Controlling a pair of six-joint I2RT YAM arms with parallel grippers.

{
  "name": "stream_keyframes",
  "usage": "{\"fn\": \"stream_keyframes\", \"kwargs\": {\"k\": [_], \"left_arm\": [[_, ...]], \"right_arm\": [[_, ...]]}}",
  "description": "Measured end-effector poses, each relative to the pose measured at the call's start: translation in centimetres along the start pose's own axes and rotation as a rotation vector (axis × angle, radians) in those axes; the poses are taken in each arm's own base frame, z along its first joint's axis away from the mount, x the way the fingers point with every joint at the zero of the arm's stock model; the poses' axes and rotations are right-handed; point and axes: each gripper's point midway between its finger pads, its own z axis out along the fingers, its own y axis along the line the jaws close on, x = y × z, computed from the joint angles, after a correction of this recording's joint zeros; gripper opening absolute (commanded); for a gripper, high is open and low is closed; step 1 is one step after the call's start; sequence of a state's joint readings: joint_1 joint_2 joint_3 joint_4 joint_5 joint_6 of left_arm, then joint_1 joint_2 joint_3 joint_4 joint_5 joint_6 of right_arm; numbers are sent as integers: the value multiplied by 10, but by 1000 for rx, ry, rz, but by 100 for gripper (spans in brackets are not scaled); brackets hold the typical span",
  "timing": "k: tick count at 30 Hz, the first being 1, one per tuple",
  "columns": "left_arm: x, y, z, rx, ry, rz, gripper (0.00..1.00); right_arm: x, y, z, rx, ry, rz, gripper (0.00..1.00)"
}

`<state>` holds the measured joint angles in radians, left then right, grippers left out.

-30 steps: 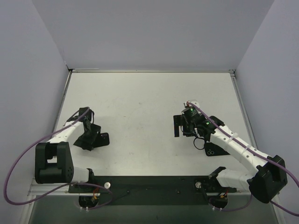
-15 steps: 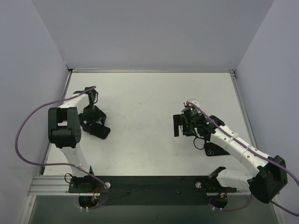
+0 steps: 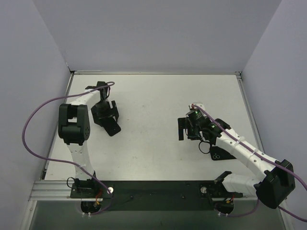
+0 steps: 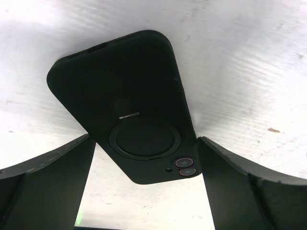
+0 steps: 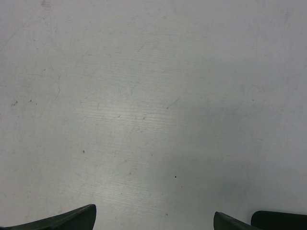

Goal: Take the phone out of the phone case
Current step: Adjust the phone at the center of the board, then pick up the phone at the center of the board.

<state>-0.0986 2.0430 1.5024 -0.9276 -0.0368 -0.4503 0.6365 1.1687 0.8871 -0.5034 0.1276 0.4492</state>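
Plainly, the matte black phone case [image 4: 129, 96] with rounded corners faces back-side up. It shows a round flat ring-stand disc [image 4: 144, 139] set into its middle, and at the end nearest the wrist camera two small lenses of the dark phone [image 4: 184, 166] peep through a corner cut-out, so the phone is inside its case. That lens end lies between the two black fingers [image 4: 53, 182] of the left gripper [image 4: 144, 140], whose inner faces meet the case's long edges on both sides, so this pincer is clamped on the cased phone. The far end of the case juts out past the fingertips over the white scuffed tabletop [image 4: 249, 57]. Whether the case rests on the surface or hangs just above it cannot be told. From the overhead camera, the case [image 3: 113, 127] sits in the left half of the table toward the far side, angled to the near right of the left gripper [image 3: 105, 114], and a purple cable [image 3: 33, 120] loops from that arm. Well apart, on the right half of the table, the right gripper [image 3: 183, 129] is raised well above the tabletop [image 3: 153, 96]. Its wrist view shows a black object's rounded corner at the bottom right and the two dark fingertips [image 5: 72, 218] at the bottom edge, spread wide with bare white surface [image 5: 153, 96] between them, so this pincer [image 5: 153, 213] is released and holds nothing.
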Motion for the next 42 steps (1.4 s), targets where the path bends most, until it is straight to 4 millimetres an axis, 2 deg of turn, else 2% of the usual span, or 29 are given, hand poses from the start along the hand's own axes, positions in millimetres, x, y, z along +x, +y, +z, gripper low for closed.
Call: {"fn": "stream_keyframes", "kwargs": {"k": [5,9,13,19,25,28,37,42], "left_arm": [[-3,-10,-1,54,-9,59,97],[-3,-15,0,59,-40,41,97],[-2,-21,-2,55,-111,-33,97],[11,-45,-11,87,-193,-127,97],[0,-59,-34,162,-271,-255,97],[-1,-61,-37,160,-283,-318,97],[24,-82,-29,19,-257,-416,97],[33,-74,-25,-45,-254,-458,97]], "right_arm": [[0,0,0,1,1,6,100],[1,0,0,1,2,14,100],[1,1,0,1,2,19,100],[1,1,0,1,3,20,100],[1,1,0,1,3,20,100],[1,1,0,0,3,20,100],[2,0,1,2,6,18,100],[8,-2,2,6,15,15,100]]}}
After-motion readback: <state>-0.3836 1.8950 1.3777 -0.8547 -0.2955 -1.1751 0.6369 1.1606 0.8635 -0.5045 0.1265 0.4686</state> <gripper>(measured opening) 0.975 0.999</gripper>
